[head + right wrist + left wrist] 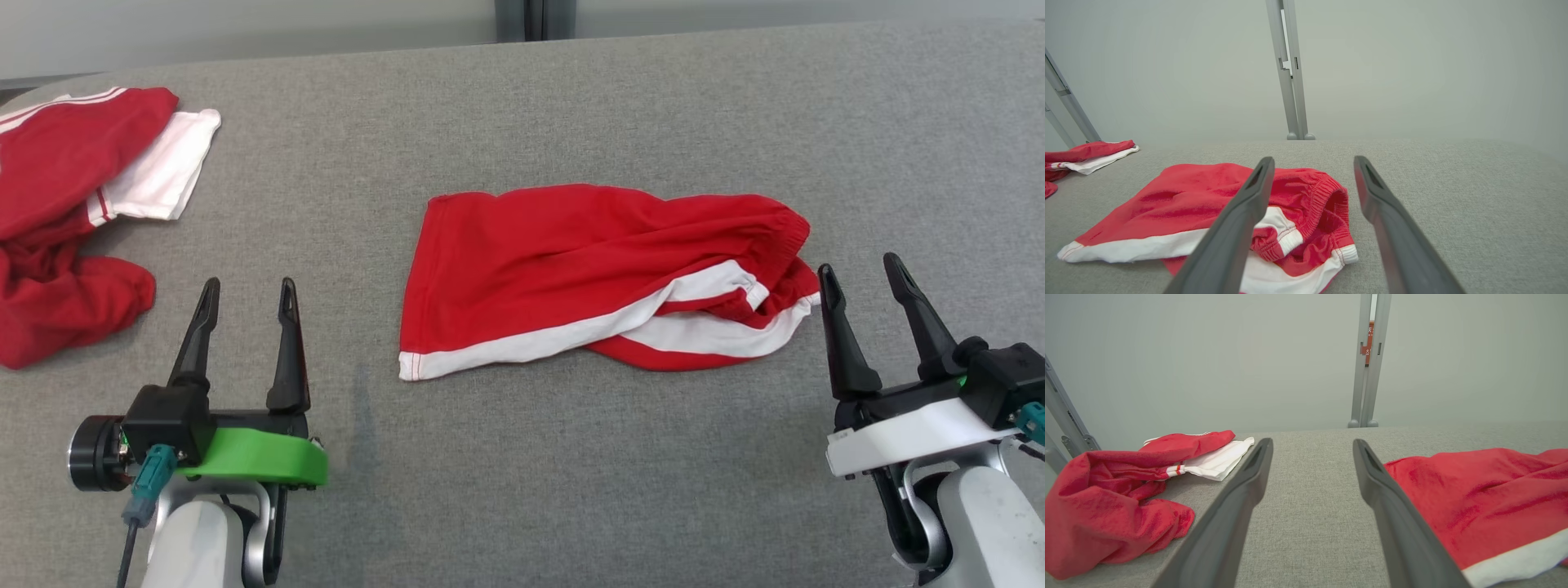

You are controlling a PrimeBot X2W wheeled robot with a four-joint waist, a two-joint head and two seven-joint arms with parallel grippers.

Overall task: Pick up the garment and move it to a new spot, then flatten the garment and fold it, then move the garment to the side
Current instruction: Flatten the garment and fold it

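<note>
**Right pincer** point(857, 265): lower right of the head view. Fingers spread wide and holding nothing, with the tips just beside the garment's gathered end and apart from it.

**Left pincer** point(251, 286): lower left. Fingers spread and empty, over bare desk between the garment and the spare pile.

**Garment** point(571, 261): red shorts with a white side stripe and white hem band, in the centre of the frame on the grey cloth-covered desk point(571, 106). The left portion lies fairly flat. The right portion, at the elastic waistband, is bunched and twisted, with layers lapped over one another.

**Handling (judged):** Light, soft and limp, not fragile. It will sag from any hold and probably drags on the textured cover rather than sliding. The elastic waistband is the thickest, firmest edge and the best place to pinch. The white hem corner at lower left is the second choice. Two holds well apart would spread it; a single pinch would gather it. A shallow pinch may take only the top layer.

**Spare pile** point(65, 229): red and white clothing in the upper left, well apart from the garment.
</note>
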